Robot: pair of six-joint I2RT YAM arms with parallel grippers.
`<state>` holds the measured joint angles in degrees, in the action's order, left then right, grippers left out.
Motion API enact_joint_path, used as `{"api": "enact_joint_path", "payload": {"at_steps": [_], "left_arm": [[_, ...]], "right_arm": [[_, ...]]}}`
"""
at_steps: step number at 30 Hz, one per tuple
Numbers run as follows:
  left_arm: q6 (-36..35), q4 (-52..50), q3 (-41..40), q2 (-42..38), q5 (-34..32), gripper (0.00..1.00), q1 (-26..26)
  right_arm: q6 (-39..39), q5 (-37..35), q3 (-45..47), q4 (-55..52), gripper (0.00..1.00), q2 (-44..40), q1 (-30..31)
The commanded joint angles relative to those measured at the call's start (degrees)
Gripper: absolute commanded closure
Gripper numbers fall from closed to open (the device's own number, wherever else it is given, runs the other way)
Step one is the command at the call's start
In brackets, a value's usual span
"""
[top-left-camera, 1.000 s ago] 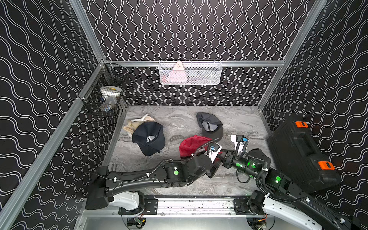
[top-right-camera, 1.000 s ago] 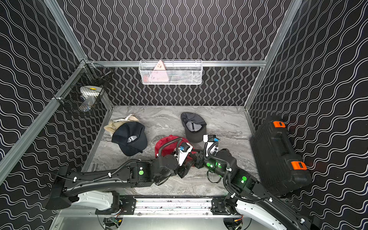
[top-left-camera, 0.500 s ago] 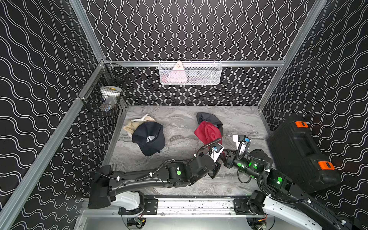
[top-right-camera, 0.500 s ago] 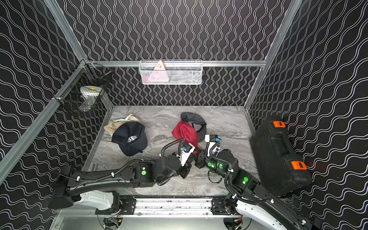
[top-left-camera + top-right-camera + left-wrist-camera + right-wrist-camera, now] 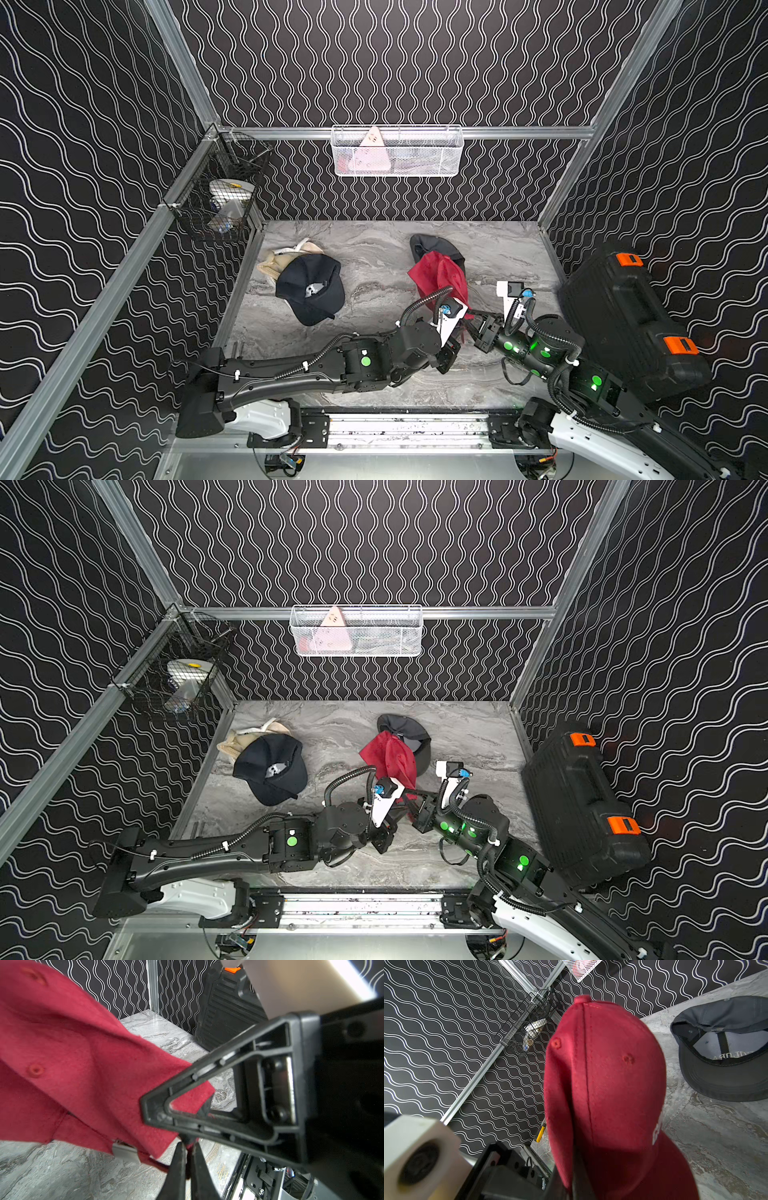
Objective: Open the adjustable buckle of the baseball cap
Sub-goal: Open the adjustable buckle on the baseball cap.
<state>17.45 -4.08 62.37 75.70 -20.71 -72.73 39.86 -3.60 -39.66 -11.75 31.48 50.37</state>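
Found red cap [image 5: 438, 276] raised off the bench [image 5: 374, 249], over its right half, nearer the front edge than the back. Noted crown pointing toward the back edge and overlapping grey cap [image 5: 432, 247] in both top views; cannot tell whether touching. Logged rear rim of red cap down at the two arm tips, both meeting just in front of it.

Found left gripper [image 5: 188, 1147] closed, fingers pinching the thin red strap [image 5: 158, 1164] at the cap's back opening. Saw metal buckle [image 5: 124, 1152] on that strap, just beside the left gripper but apart from its fingers, hanging under the cap's rear edge.

Found right gripper [image 5: 577, 1169] closed as well, clamped on the fabric of the red cap's rear edge, close beside the left gripper. Saw white lettering on the cap's side in the right wrist view; unreadable.

Logged elsewhere: black cap [image 5: 309, 289] toward the left edge, lying partly on beige cap [image 5: 286, 257], well apart from both grippers; black case [image 5: 623, 316] along the right edge.
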Motion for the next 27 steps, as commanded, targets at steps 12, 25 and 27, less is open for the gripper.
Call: {"api": "enact_joint_path", "payload": {"at_steps": [12,25,27], "left_arm": [[0.15,-3.03,-2.5,-4.95,-2.86,0.92,0.13],[-5.23,-10.09,0.27,-13.35,-9.66,0.97,0.21],[-6.14,-11.22,0.5,-15.12,-11.18,0.97,0.22]], "right_arm": [[-1.34,-4.55,-2.0,-1.65,1.0,-1.6,-0.05],[-1.64,-7.44,0.25,-8.42,1.0,-6.33,-0.03],[-1.79,-8.21,0.2,-9.69,1.0,-7.43,-0.08]]}}
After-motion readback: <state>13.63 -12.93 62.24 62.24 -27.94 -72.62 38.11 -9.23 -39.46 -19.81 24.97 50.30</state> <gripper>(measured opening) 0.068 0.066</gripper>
